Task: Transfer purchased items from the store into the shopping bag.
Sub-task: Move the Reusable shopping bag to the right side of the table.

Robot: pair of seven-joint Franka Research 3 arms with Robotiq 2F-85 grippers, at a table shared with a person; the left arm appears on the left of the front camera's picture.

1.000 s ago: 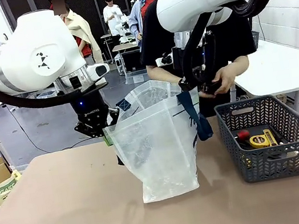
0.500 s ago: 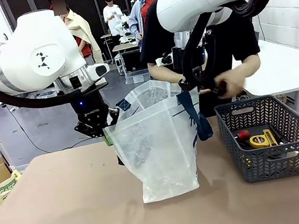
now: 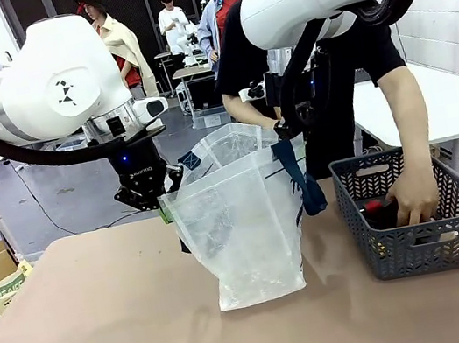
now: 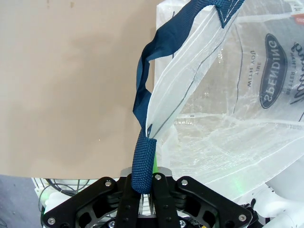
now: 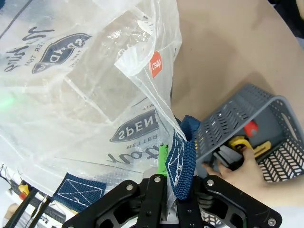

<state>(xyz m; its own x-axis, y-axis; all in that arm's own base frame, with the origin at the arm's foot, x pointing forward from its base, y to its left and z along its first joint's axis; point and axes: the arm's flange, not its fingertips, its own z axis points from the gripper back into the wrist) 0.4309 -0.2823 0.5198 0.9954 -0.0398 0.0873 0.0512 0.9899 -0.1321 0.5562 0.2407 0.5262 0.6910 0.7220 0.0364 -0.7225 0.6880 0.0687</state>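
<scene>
Front view: hand now in bskt

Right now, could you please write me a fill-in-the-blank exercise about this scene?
The left gripper and the right gripper each clamp a navy handle of the shopping ____.
It stands on the brown ____.
The person's hand is inside the grey ____.
Missing words: bag; table; basket.

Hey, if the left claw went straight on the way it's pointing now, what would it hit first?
The left claw is shut on the navy strap, so that and the shopping bag wall come first; the table lies beyond, depth unclear.
</scene>
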